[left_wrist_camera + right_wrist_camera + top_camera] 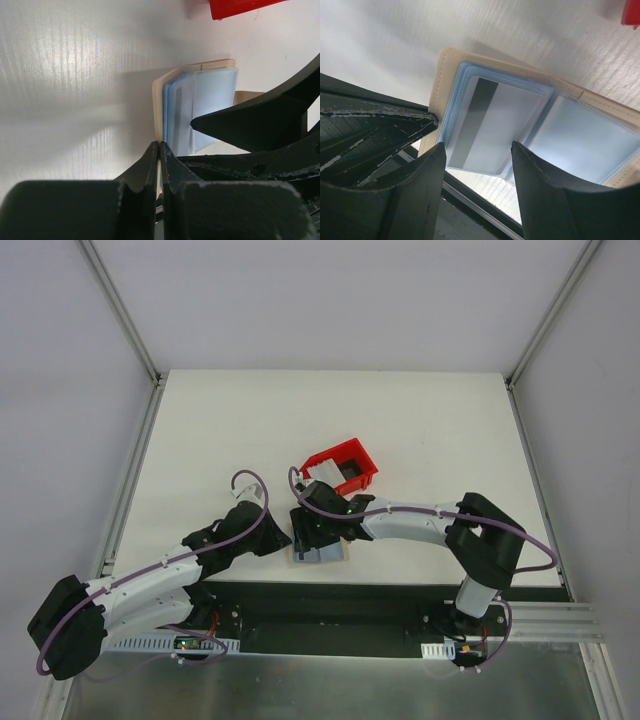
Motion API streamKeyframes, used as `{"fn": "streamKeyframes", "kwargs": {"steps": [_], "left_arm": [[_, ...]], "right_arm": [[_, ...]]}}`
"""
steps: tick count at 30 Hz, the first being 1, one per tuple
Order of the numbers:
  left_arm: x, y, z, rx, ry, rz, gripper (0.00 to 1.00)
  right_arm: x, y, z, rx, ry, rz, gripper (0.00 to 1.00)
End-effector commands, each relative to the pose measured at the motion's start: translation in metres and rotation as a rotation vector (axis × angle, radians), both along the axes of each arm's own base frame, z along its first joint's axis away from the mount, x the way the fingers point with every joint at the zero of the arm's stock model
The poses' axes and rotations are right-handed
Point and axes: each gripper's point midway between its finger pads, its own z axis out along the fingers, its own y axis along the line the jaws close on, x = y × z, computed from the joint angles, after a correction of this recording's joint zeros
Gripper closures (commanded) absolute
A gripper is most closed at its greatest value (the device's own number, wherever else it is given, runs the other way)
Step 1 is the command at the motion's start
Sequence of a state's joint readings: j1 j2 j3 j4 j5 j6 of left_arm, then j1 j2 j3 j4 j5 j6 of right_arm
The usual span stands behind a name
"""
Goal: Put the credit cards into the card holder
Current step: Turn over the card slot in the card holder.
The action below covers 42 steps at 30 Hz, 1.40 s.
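Right gripper (477, 146): nearest the right wrist camera, jaws half apart and holding the striped card by its side edges, one finger on each side of its near end.
Left gripper (159, 148): fully closed, pinching the tan cover edge of the card holder to steady it.
Card holder (441, 75): open flat on the table (220, 440), near the front edge between the two grippers, pale blue sleeves facing up.
Striped card (495, 120): lies in the left-hand sleeve, black stripe toward the cover edge; whether it is fully seated I cannot tell.
Other cards (322, 472): pale ones sit in the red bin (340, 448), just behind the holder.
Step in hand: probably letting go of this card once it is seated in its sleeve.
Doing it well: keep the pinch on the cover, open the fingers and lift them straight up so they do not drag the card back out, then go to the bin for the next card.
Writing: none readable; card, holder and bin show no brand or label.
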<state>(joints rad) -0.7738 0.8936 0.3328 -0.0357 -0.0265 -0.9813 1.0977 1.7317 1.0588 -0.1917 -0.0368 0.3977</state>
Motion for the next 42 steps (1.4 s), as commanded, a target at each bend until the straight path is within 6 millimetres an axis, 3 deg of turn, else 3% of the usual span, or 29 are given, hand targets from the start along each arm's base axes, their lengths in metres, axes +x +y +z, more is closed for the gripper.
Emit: {"fn": "streamKeyframes", "kwargs": {"steps": [1, 11, 17, 33, 42], "left_arm": [[0.003, -0.011, 0.018, -0.051, -0.027, -0.014, 1.00], [0.003, -0.011, 0.018, -0.053, -0.027, -0.012, 1.00], [0.003, -0.011, 0.019, -0.055, -0.028, -0.012, 1.00], [0.003, -0.010, 0.017, -0.047, -0.029, -0.013, 1.00], [0.003, -0.013, 0.023, -0.059, -0.040, -0.027, 1.00]], "right_arm": [[0.007, 0.005, 0.016, 0.015, -0.045, 0.000, 0.42], [0.005, 0.010, 0.017, 0.027, -0.047, 0.003, 0.40], [0.011, 0.001, 0.006, -0.049, -0.070, -0.020, 0.39], [0.022, -0.020, 0.013, -0.176, -0.167, -0.035, 0.44], [0.020, -0.017, 0.011, -0.197, -0.167, -0.019, 0.44]]}}
